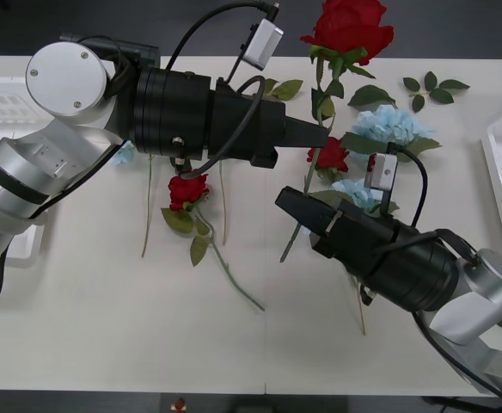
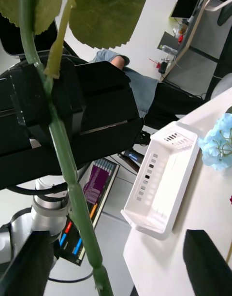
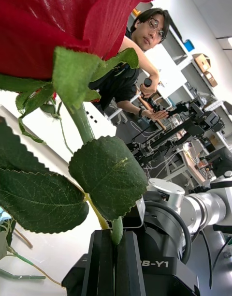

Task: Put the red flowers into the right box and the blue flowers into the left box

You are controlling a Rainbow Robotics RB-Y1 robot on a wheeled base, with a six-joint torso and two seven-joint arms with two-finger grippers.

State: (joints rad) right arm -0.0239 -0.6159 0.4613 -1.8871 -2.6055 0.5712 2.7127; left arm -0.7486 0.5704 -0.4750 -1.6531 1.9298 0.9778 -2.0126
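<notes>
Velvety red rose (image 1: 351,26) on thin stem, pinched by left fingers (image 1: 318,134); right fingers (image 1: 296,204) gape.

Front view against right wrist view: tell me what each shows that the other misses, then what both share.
Front only: the deep-red rose bloom, and a second red rose on the white table. Right wrist only: the white slotted plastic tray whole, which front crops. Both: the green stem, gripped by the left jaws, passing between the open right jaws.
</notes>
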